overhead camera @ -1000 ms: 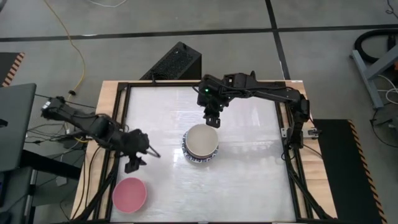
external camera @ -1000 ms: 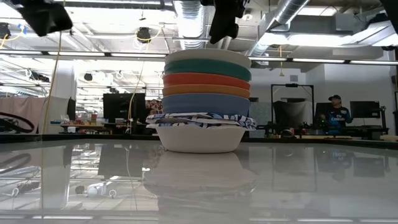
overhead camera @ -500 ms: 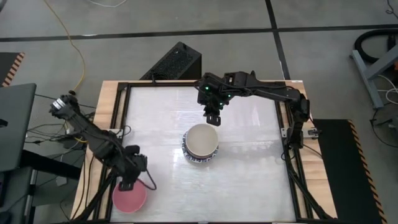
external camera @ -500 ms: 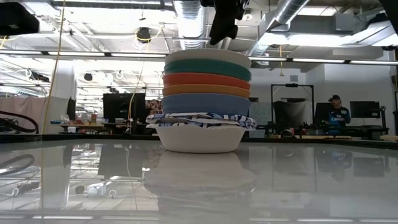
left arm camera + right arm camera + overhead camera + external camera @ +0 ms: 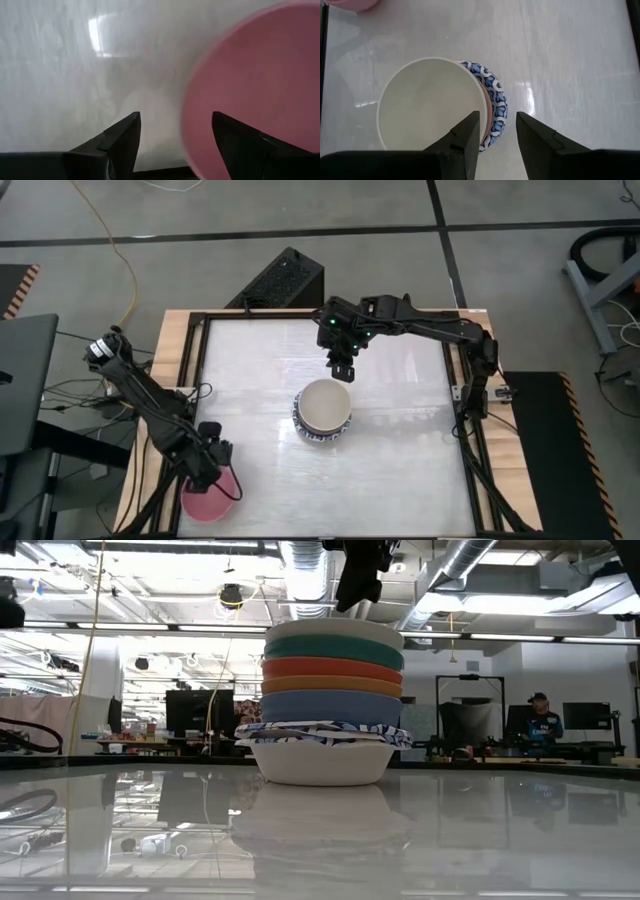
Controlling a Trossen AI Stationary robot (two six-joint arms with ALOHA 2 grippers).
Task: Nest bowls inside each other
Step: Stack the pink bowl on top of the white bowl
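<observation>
Hovering at the lower left of the high view, the left claw stands apart over the pink bowl on the desk. At centre, the right claw, also apart, hangs above the nested bowl stack.

Grey tiled floor, exposed ceiling ducts, distant monitors, glossy white tabletop

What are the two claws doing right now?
Left claw: open, empty, at the pink bowl's rim.
Right claw: open, empty, above the bowl stack.
</observation>
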